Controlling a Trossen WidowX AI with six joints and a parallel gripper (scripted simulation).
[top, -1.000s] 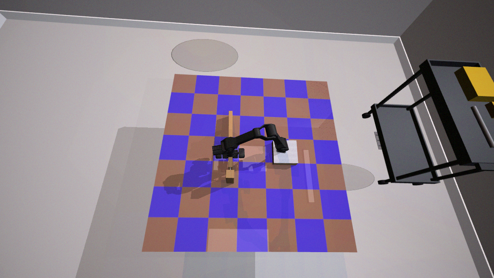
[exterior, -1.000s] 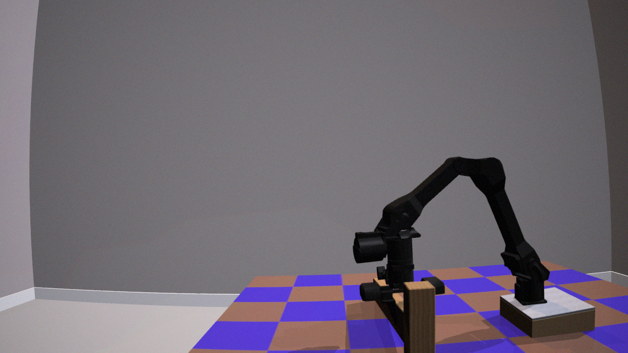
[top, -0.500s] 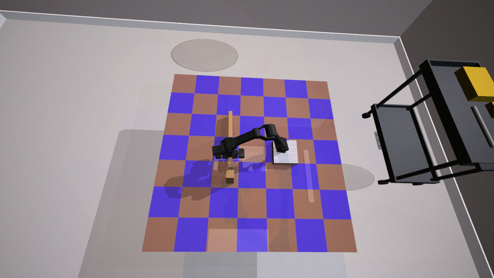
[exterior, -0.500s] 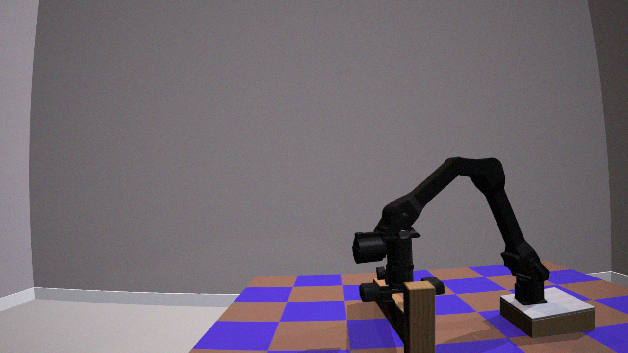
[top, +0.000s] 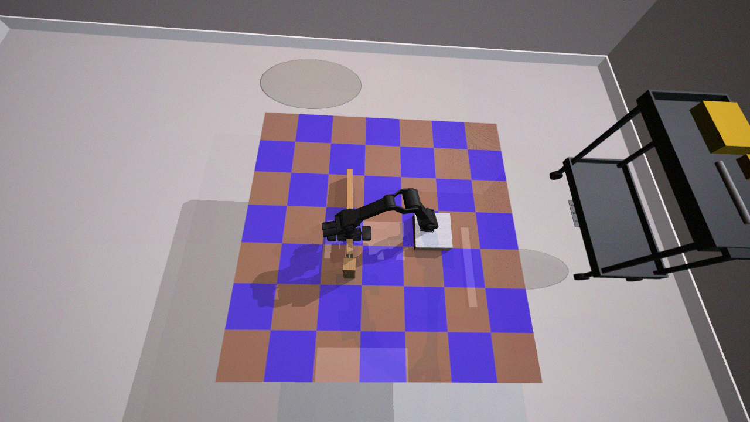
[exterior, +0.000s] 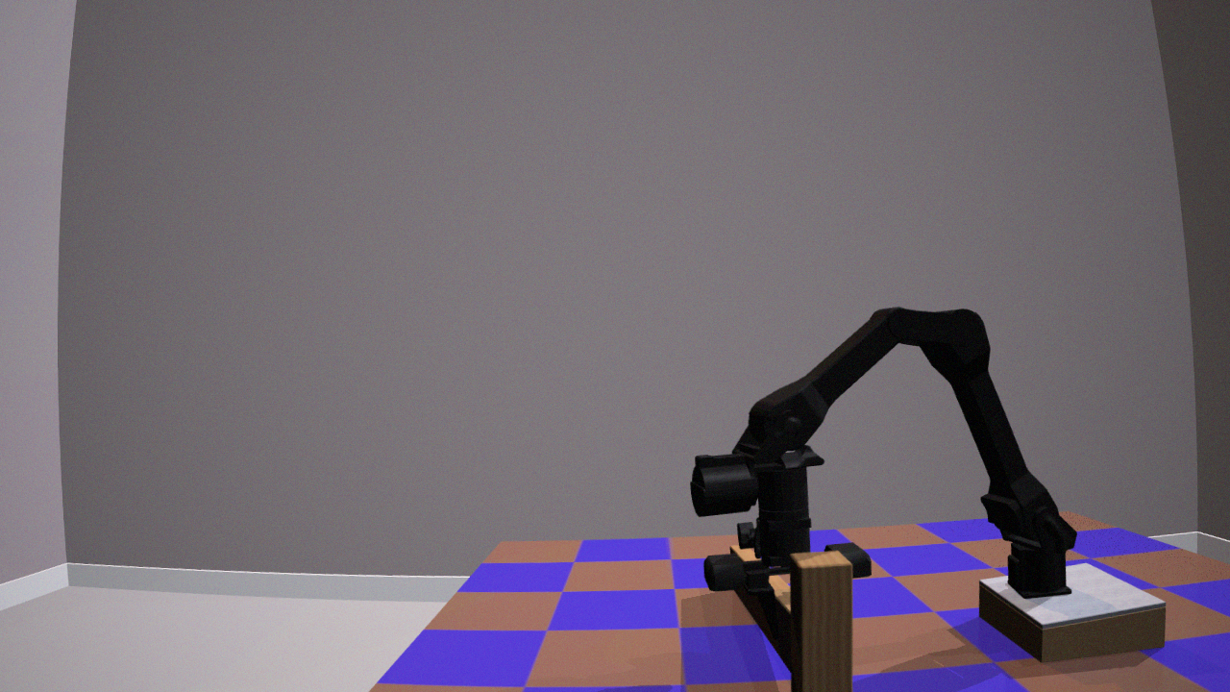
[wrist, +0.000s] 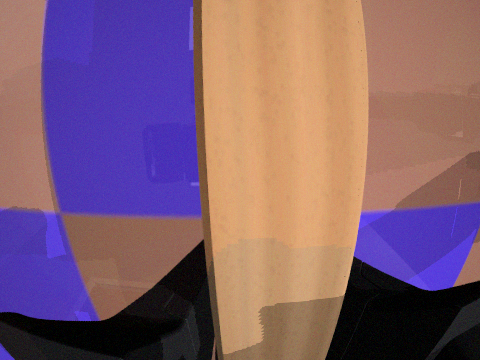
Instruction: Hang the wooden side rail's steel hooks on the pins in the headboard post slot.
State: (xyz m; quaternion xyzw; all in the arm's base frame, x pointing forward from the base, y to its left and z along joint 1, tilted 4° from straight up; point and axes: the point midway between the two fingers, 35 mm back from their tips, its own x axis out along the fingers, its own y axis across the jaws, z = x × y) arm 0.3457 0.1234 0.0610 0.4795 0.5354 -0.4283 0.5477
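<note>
The gripper [top: 350, 234] [exterior: 778, 578] [wrist: 256, 240] is pinching the rail [top: 350, 186] [exterior: 778, 589] [wrist: 282, 150] between its fingers, one finger pressing each side; the rail is lying lengthwise across the desk [top: 382, 304] [exterior: 602, 606], nearer the desk's left edge than its right as the top view is showing it; its far end is pointing toward the back edge, its near end toward the post [top: 348, 266] [exterior: 822, 619], which is standing nearer the front edge.

Handling, by judgement: the rail is looking stiff, long and fairly light, with smooth wooden faces offering only moderate grip; it is unlikely to be bending, but its length is probably giving it leverage to pivot in the pinch; the wood is seeming sturdy, the fit of hooks on pins being the delicate part.

Hold: the fingers are gripping along the middle stretch, across the narrow width; this is seeming sound, leaving the hook end free, though a hold nearer the post would be steering it better; whether the hooks are sitting on the pins, I cannot tell.
</note>
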